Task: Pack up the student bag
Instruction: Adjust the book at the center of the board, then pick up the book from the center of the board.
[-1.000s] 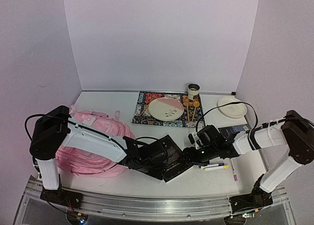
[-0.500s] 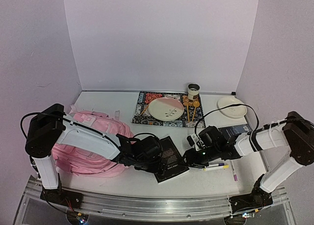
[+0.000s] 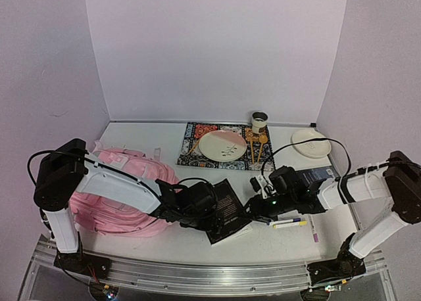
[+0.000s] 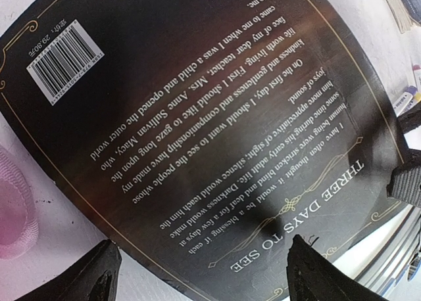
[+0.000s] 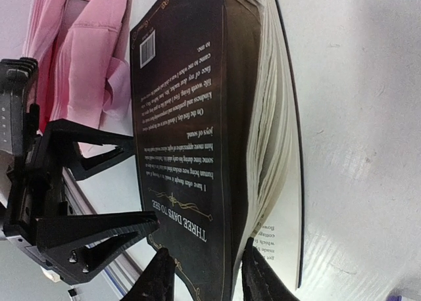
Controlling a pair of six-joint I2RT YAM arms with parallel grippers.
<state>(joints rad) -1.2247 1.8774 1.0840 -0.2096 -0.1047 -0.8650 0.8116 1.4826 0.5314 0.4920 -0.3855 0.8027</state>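
The pink student bag [image 3: 99, 209] lies at the left of the table, behind my left arm; its fabric also shows in the right wrist view [image 5: 85, 58]. A black book [image 3: 230, 209] titled "Three Days to See" sits just right of it, back cover up [image 4: 197, 117]. My left gripper [image 3: 205, 212] hovers over the book's left part, open, its fingertips [image 4: 99, 275] spread wide over the cover. My right gripper [image 5: 205, 275] is shut on the book's [image 5: 177, 117] right end, one finger on the cover and the other tucked under the pages, above the lower cover.
A patterned mat [image 3: 197, 146] with a plate [image 3: 222, 145] and orange utensils [image 3: 258, 146] lies at the back, with a cup [image 3: 259, 121] and a white dish [image 3: 310, 143] beside it. Pens [image 3: 289, 222] and a dark box [image 3: 316, 175] lie under my right arm.
My right gripper's jaws have narrowed onto the book's right end. The book and my left gripper have shifted slightly left, toward the bag.
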